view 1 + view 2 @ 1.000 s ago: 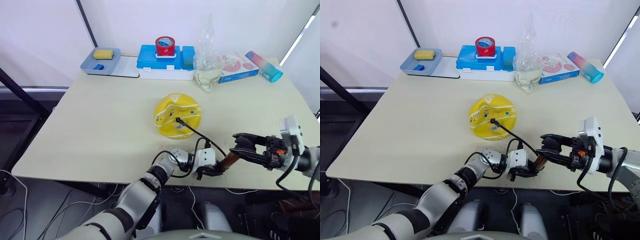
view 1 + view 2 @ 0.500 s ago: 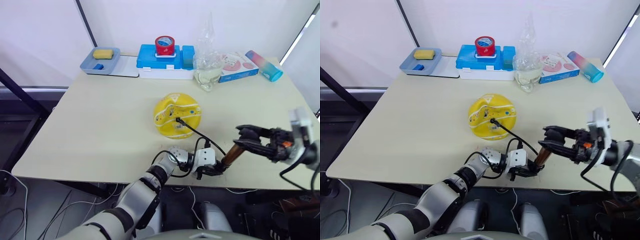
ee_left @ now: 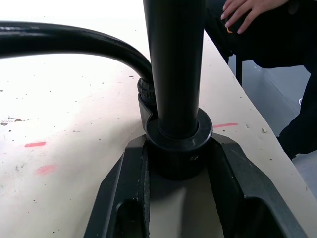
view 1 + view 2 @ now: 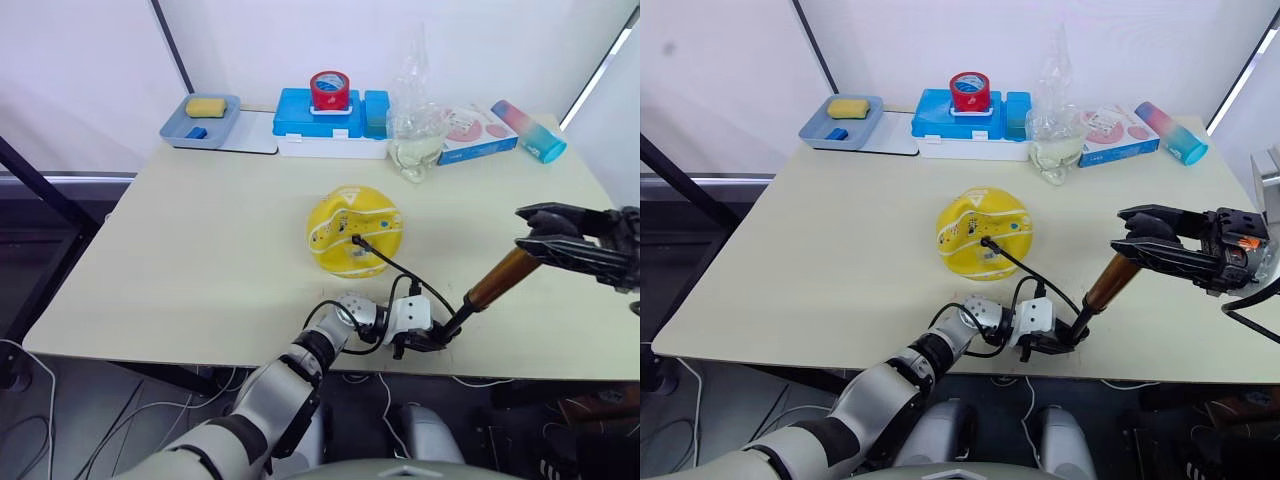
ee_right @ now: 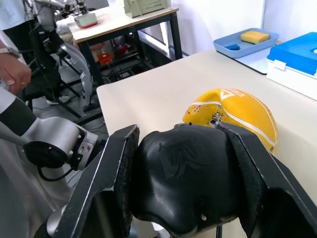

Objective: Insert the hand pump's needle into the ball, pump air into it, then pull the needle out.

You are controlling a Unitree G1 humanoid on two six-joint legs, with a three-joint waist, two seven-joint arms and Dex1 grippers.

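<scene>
pump stroke with the needle seated

a pale beige table (image 4: 200, 260) by a white wall carries the work, with a blue case, a red tape roll and boxes along its far edge. the left gripper (image 3: 178, 168) has its two black fingers (image 3: 121, 193) clamped on the black base cap of the slim gold-bronze hand pump (image 4: 497, 279), pinning it to the table's near edge so the barrel cannot slide. the right gripper (image 5: 183, 183) has its fingers closed around the pump's black handle, raised up and to the right, likely at the top of a stroke. from the base a thin black hose curves to the needle (image 4: 357, 240), which sits in the dented yellow ball (image 4: 354, 231) at mid-table. a person's hand shows beyond the table edge.
</scene>
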